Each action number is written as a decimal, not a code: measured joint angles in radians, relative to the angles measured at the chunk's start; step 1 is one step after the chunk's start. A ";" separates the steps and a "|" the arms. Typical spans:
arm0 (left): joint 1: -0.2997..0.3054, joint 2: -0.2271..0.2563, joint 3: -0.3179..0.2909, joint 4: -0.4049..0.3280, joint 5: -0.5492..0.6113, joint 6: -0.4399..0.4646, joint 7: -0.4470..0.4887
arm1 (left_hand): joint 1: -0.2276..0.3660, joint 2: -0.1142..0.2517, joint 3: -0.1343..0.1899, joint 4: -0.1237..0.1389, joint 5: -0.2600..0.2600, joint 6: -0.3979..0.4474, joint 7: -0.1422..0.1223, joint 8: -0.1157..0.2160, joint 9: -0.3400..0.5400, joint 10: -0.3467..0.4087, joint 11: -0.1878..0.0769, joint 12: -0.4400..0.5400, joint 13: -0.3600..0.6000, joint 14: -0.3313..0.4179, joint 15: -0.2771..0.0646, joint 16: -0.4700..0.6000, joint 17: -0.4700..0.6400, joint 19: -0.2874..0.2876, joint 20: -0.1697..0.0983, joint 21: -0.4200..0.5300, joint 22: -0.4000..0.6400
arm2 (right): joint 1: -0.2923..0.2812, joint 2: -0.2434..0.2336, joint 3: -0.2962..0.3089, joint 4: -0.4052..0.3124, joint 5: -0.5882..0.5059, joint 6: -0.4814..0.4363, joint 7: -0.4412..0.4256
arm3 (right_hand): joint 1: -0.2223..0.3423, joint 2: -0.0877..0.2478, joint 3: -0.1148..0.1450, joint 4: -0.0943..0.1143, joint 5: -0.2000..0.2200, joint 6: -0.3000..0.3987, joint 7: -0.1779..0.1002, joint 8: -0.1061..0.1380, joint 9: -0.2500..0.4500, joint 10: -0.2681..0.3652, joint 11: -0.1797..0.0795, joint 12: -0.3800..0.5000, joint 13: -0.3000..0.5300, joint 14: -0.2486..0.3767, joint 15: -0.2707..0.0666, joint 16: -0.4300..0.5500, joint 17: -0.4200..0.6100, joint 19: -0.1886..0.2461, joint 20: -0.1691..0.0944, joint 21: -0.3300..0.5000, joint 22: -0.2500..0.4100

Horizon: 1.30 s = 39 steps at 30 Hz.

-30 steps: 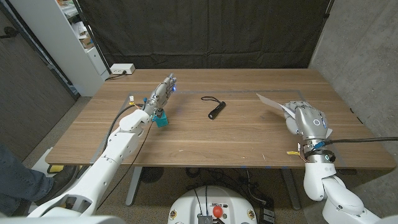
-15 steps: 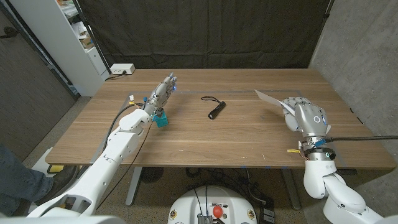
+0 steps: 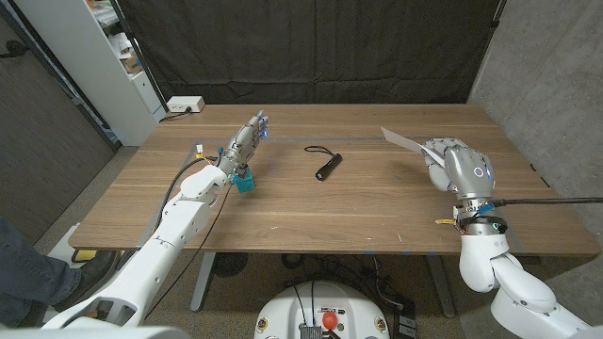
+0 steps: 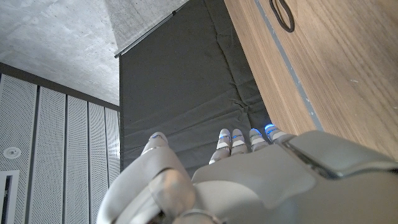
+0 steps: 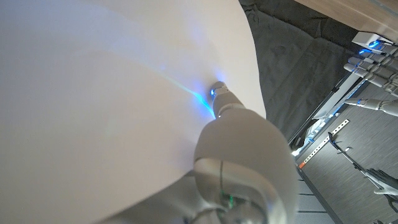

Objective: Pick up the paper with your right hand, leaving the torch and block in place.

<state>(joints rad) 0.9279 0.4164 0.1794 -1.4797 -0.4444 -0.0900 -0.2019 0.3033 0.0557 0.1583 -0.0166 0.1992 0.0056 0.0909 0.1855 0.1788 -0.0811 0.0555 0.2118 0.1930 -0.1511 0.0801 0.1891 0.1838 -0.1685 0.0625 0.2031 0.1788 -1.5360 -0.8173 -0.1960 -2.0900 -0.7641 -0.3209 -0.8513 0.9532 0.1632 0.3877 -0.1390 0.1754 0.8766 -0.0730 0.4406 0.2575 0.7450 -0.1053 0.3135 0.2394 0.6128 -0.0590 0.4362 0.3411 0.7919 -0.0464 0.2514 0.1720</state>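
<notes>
Holding the white paper (image 3: pixel 403 141) above the right side of the wooden surface (image 3: pixel 311 212), the right hand (image 3: pixel 456 169) has its fingers closed on the sheet. The black torch (image 3: pixel 327 169) lies near the middle. The left hand (image 3: pixel 244 141), fingers stretched and apart, is just beside the teal block (image 3: pixel 245 183).

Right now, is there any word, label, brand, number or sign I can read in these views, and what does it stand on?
None can be read.
paper, held by the right hand: blank on the face that shows.
torch: any marking too small to read.
block by the left hand: no lettering visible.
white box at the table's far edge: too small to tell.
</notes>
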 measured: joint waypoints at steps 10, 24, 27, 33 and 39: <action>0.005 0.001 0.000 -0.014 0.002 0.006 0.009 | 0.000 0.000 0.000 0.000 0.000 0.000 0.000 0.000 0.000 0.000 0.000 0.000 0.000 0.000 0.000 0.000 0.000 0.000 0.000 0.000 0.000 | 0.017 0.003 0.014 0.001 0.000 0.048 0.017 | 0.006 -0.006 0.000 0.000 0.000 0.006 0.006 0.000 0.000 0.000 0.000 0.000 0.000 0.000 0.000 -0.002 0.000 0.000 0.000 -0.004 0.000; 0.007 0.000 0.003 -0.018 0.003 0.009 0.016 | 0.000 0.000 0.000 0.000 0.000 0.000 0.000 0.000 0.000 0.000 0.000 0.000 0.000 0.000 0.000 0.000 -0.003 0.000 0.000 0.000 0.000 | 0.052 0.018 0.023 0.018 -0.001 0.096 0.027 | 0.006 -0.005 0.000 0.000 0.000 0.004 0.007 0.000 0.001 0.000 0.000 0.000 0.005 0.000 0.000 -0.008 0.000 0.000 0.000 -0.008 0.000; 0.007 0.000 0.003 -0.018 0.003 0.009 0.017 | 0.000 0.000 0.000 0.000 0.000 0.000 0.000 0.000 0.000 0.000 0.000 0.000 0.000 0.000 0.000 0.000 -0.003 0.000 0.000 0.000 0.000 | 0.062 0.022 0.019 0.022 -0.001 0.096 0.027 | 0.006 -0.005 0.000 0.000 0.000 0.004 0.007 0.004 0.000 0.000 0.000 0.000 0.005 0.000 0.000 -0.008 0.000 0.000 0.000 -0.008 0.000; 0.009 -0.001 0.004 -0.018 0.003 0.009 0.017 | 0.000 0.000 0.000 0.000 0.000 0.000 0.000 0.000 0.000 0.000 0.000 0.000 0.000 0.000 0.000 0.000 -0.003 0.000 0.000 0.000 0.000 | 0.090 0.032 0.005 0.035 -0.009 0.138 0.028 | 0.009 -0.003 -0.003 0.003 -0.002 0.004 0.007 0.005 -0.003 0.000 0.000 -0.005 0.005 0.000 0.000 -0.008 0.000 0.000 0.000 -0.008 0.000; 0.011 0.000 0.002 -0.017 0.003 0.009 0.018 | 0.000 0.000 0.000 0.000 0.000 0.000 0.000 0.000 0.000 0.000 0.000 0.000 0.000 0.000 0.000 0.000 -0.003 0.000 0.000 0.000 0.000 | 0.116 0.040 -0.007 0.046 -0.012 0.157 0.028 | 0.009 -0.003 -0.003 0.003 -0.003 0.004 0.007 0.005 -0.004 0.000 0.000 -0.008 0.005 0.000 0.000 -0.008 0.000 0.000 0.000 -0.008 0.000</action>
<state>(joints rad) 0.9385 0.4162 0.1819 -1.4964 -0.4413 -0.0811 -0.1837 0.3033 0.0557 0.1584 -0.0165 0.1992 0.0055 0.0908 0.1855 0.1788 -0.0811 0.0555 0.2118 0.1930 -0.1511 0.0801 0.1891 0.1813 -0.1686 0.0625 0.2030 0.1788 -1.4204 -0.7776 -0.2034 -2.0444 -0.7758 -0.1639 -0.8234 0.9618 0.1605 0.3849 -0.1365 0.1724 0.8810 -0.0663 0.4451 0.2532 0.7449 -0.1052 0.3056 0.2442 0.6128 -0.0590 0.4287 0.3411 0.7921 -0.0465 0.2436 0.1723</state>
